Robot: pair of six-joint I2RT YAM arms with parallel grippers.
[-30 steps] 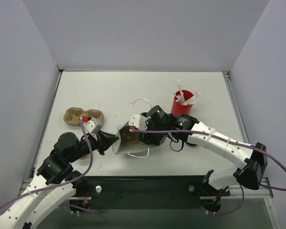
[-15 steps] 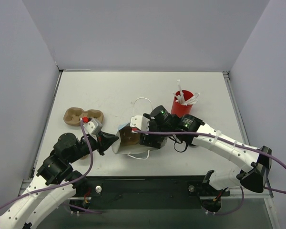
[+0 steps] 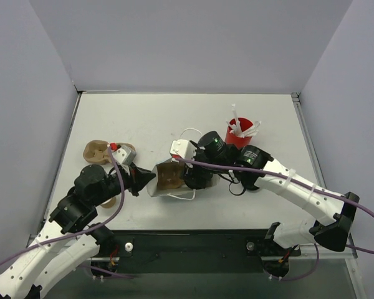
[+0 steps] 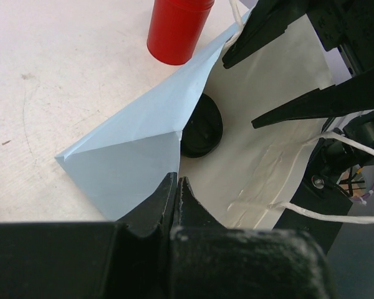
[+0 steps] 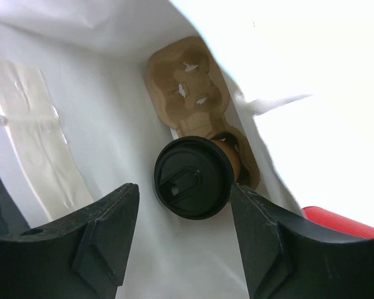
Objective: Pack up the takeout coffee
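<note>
Left pincer [image 4: 176,187] pinched on the bag [image 4: 124,162] rim, propping its mouth. Right pincer [image 5: 184,187] spread, empty, at the mouth. Takeout coffee [image 5: 195,177] inside the bag, apparently seated in the pulp tray [image 5: 187,87]. Paper cup likely light and crushable, lid slick; I'd grip the wall below the lid, gently.

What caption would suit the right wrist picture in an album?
Open right gripper over the takeout coffee, seated in a cardboard carrier inside the bag.
</note>
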